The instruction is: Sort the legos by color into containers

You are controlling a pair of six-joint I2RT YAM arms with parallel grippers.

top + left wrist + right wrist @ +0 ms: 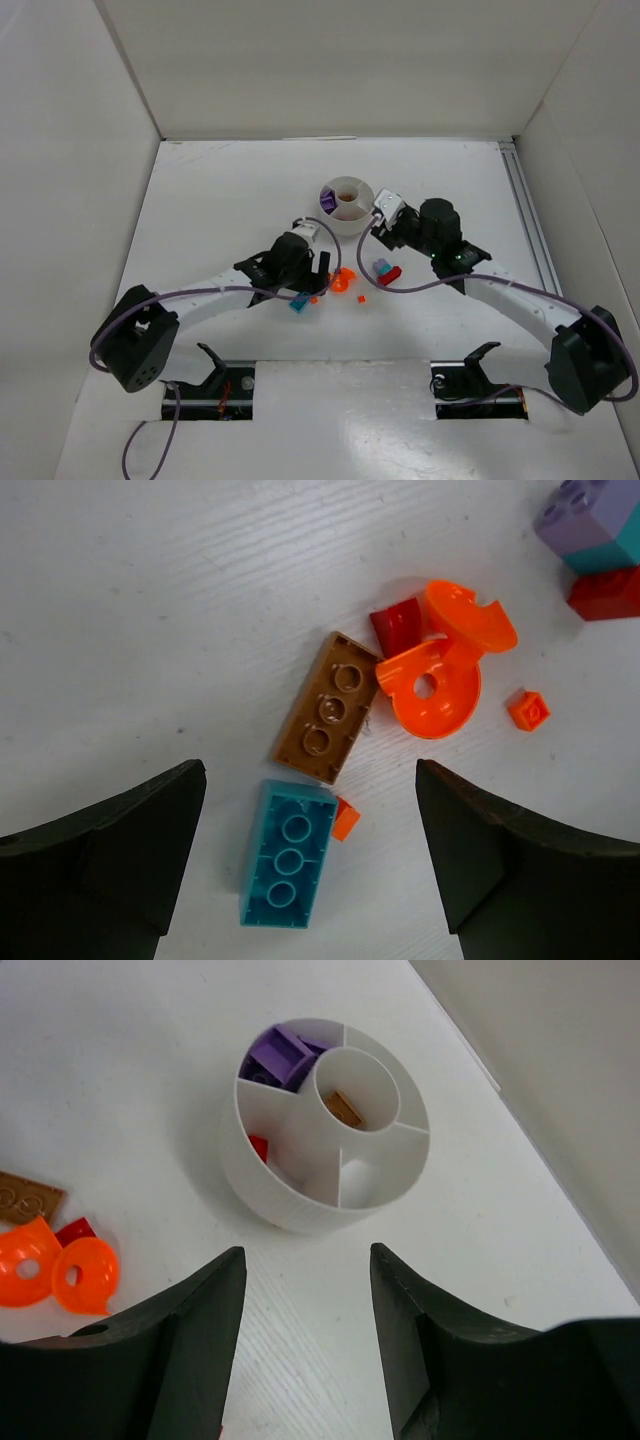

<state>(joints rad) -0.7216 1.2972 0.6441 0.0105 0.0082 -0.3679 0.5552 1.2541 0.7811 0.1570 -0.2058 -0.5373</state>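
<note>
- One round white dish, upright on the tabletop, toward the back of the middle, just ahead of the right end effector.
- Inside the dish: one small brown piece in the central well; purple pieces, at least two, filling one wedge; one red piece low in the neighbouring wedge.
- Loose on the tabletop, counted: one brown plate, one teal brick, two orange round pieces touching each other, two tiny orange bits, one dark red piece, one lilac-and-teal brick and, just beside it, one red brick.
- One orange bit against the teal brick's corner, the other apart, right of the round pieces.
- Left end effector: spread wide, pinching nothing, over the teal brick and brown plate.
- Right end effector: spread, nothing between the fingers, pointed at the dish, apart from its wall.
- Edges: white walls closing left, back and right; a metal rail along the right side.
- Open room: bare tabletop behind the dish up to the back wall, and wide on either side of the cluster; tight only between the two end effectors, with the loose pieces crowded there.
</note>
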